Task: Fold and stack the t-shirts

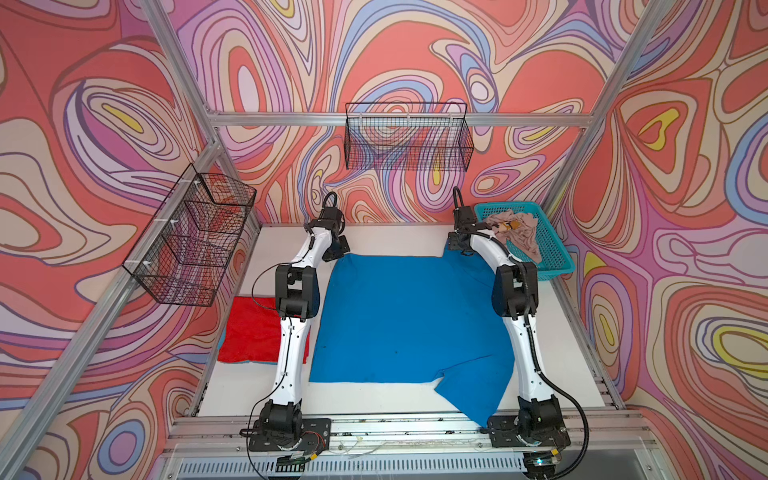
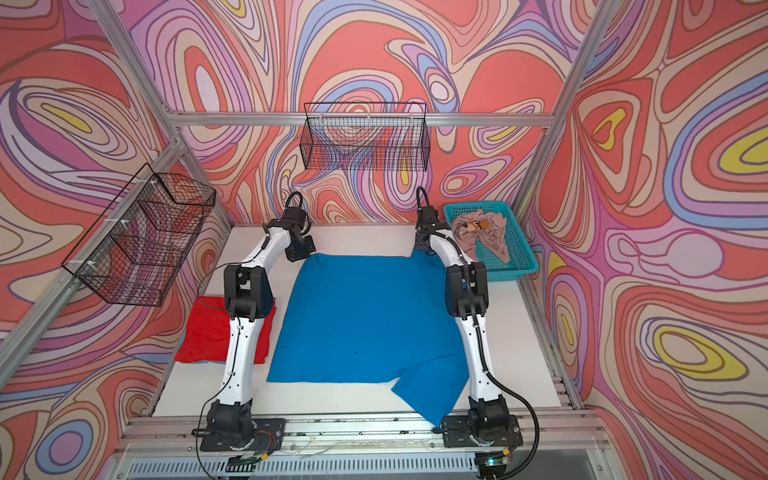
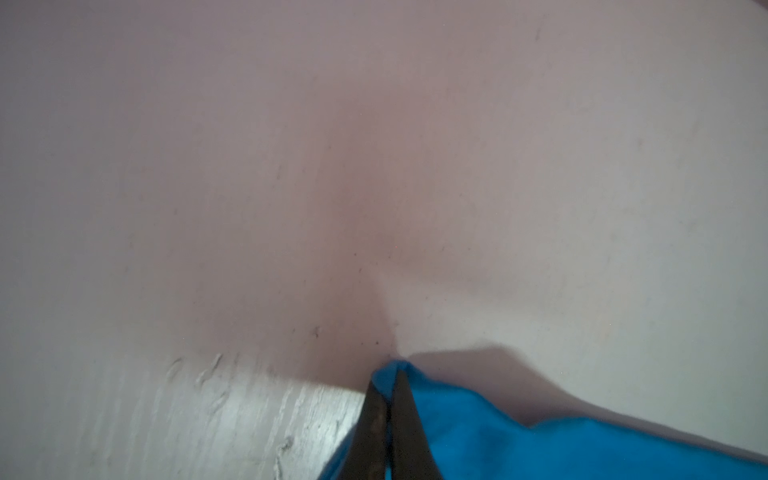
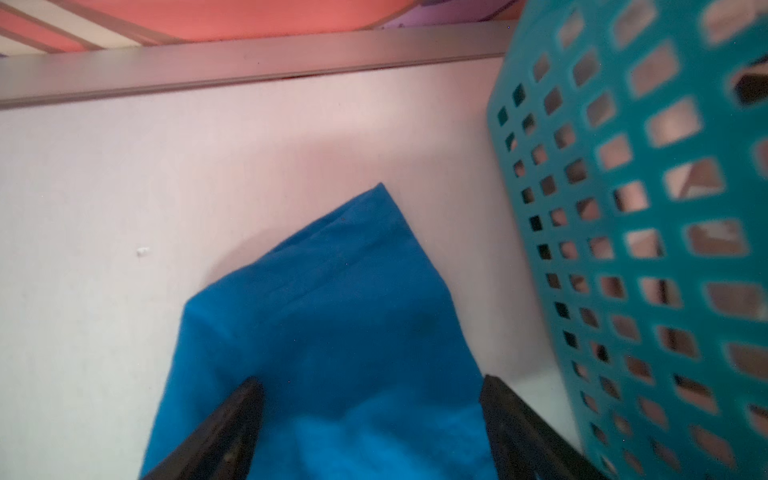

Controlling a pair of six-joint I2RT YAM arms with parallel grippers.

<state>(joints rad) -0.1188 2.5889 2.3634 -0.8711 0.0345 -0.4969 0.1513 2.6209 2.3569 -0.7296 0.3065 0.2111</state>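
Cloth of the blue t-shirt [image 1: 407, 316] lies spread flat on the worktop [image 1: 386, 239], long axis left to right, plain bright, a sleeve splayed at near right. My left gripper [image 3: 387, 380] pinches its far-left corner shut; my right gripper [image 4: 372, 382] stands wide astride the far-right sleeve, just beside the turquoise basket [image 4: 648, 174].

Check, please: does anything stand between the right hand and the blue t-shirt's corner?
Nothing visible does. The right hand, open, straddles the corner of the blue t-shirt; the turquoise basket stands beside them, not between.
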